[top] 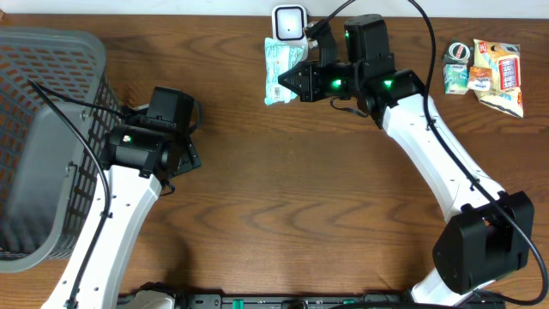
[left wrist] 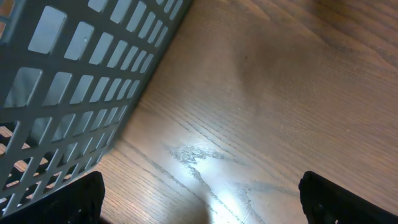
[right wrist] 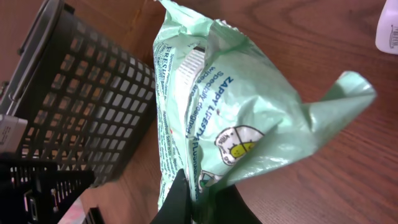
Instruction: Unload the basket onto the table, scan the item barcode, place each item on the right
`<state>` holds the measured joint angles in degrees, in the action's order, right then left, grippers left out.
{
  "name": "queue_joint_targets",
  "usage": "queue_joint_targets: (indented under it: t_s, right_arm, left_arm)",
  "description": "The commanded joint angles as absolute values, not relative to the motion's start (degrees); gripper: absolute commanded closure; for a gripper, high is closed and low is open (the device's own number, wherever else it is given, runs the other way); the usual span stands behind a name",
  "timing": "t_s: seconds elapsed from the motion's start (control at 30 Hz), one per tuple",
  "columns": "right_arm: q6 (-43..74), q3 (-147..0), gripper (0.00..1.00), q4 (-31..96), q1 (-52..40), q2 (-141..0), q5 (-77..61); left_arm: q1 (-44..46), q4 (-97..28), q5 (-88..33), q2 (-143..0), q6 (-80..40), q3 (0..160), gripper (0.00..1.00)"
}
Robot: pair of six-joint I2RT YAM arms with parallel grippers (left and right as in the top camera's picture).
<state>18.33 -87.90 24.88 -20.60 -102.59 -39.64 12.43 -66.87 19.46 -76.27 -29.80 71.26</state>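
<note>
The white scanner (top: 289,21) stands at the far edge of the desk (top: 283,215), just beyond the right pincer (top: 287,86). Nothing comes between the two except the pale green packet (top: 279,62) itself. Well off to the outer side of this pincer, past its arm, a small heap of snack packets (top: 486,73) lies on the desk, apart from everything else.

The right pincer is pressed together on the green packet, pinching one crumpled end. The rest of the bag runs out ahead of the fingertips toward the scanner. In the right wrist view the packet (right wrist: 217,112) fills the middle of the frame, blue lettering along its side, rising from the pincer (right wrist: 205,199) at the bottom edge. A sliver of the scanner (right wrist: 388,31) shows in the upper right corner. Whether the bag's far end touches the desk cannot be told.

The left pincer (left wrist: 202,198) is spread wide and holds nothing. Its two dark fingertips (left wrist: 62,199) sit in the bottom corners of the left wrist view, with bare wood between them. Close on its outer side is the gray mesh basket (top: 51,47), whose wall (left wrist: 81,93) rises just beside that fingertip without touching it. A black cable (top: 64,96) from the left arm crosses the basket's right side. Inside the basket, the overhead view shows only its own gridded floor and walls.
</note>
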Motion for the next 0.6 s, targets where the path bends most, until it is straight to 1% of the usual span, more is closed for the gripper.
queue_joint_targets:
  t_s: [0.0,0.23,0.43,0.57]
  right_arm:
    - [17.06,-88.33,0.99,25.08,-20.73,-100.49,-41.06]
    - [17.08,-88.33,0.99,26.52,-20.67,-100.49,-41.06]
    - [19.66,-88.33,0.99,31.99,-20.73,-100.49,-41.01]
    - [19.66,-88.33,0.99,32.64,-20.71,-100.49,-40.84]
  left_arm:
    - [12.12,-67.02,20.21,-75.96,-30.13,71.46,0.03]
    - [12.12,-67.02,20.21,-75.96,-30.13,71.46,0.02]
    - [12.12,-67.02,20.21,-75.96,-30.13,71.46,0.02]
    - [12.12,-67.02,20.21,-75.96,-30.13,71.46,0.02]
